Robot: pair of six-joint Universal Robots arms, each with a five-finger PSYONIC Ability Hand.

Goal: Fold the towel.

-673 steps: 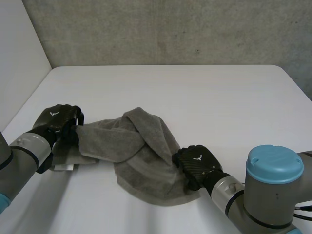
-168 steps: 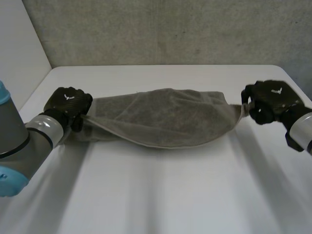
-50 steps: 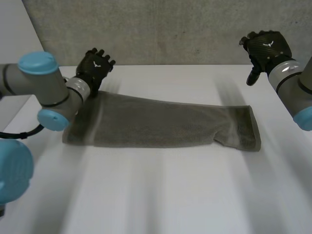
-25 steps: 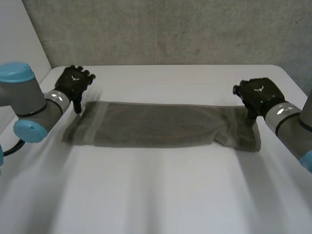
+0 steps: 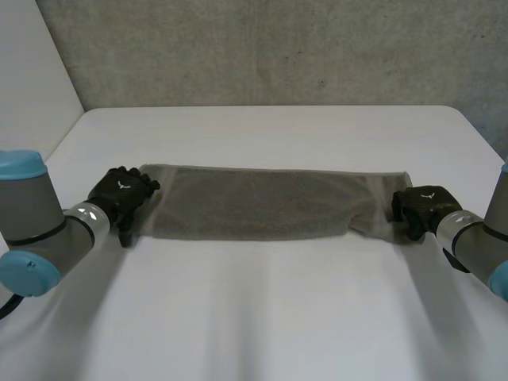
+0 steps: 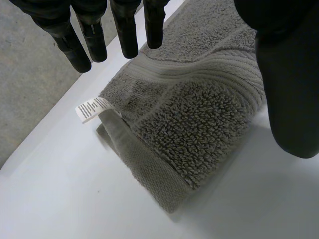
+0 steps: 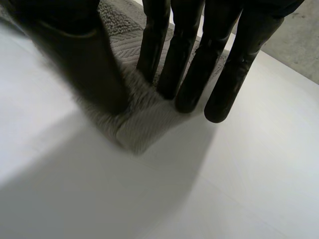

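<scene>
The grey towel (image 5: 254, 202) lies on the table as a long folded strip running from left to right. My left hand (image 5: 119, 194) hovers at the strip's left end. Its fingers (image 6: 127, 35) are straight and spread above that end's corner (image 6: 199, 114), where a white label (image 6: 92, 108) sticks out. It is open and holds nothing. My right hand (image 5: 421, 208) is at the strip's near right corner. There its thumb (image 7: 75, 59) and straight fingers (image 7: 189, 59) close on the towel's corner (image 7: 139, 132) from both sides, bunching the cloth between them.
The white table (image 5: 262, 317) stretches wide in front of the towel and behind it. A grey wall (image 5: 278, 48) rises past the far edge, and a white panel (image 5: 32, 79) stands at the far left.
Both hands have come down from the far side to the towel's two ends. The right hand's fingers and thumb have closed on the right corner. The left hand has stayed open.
</scene>
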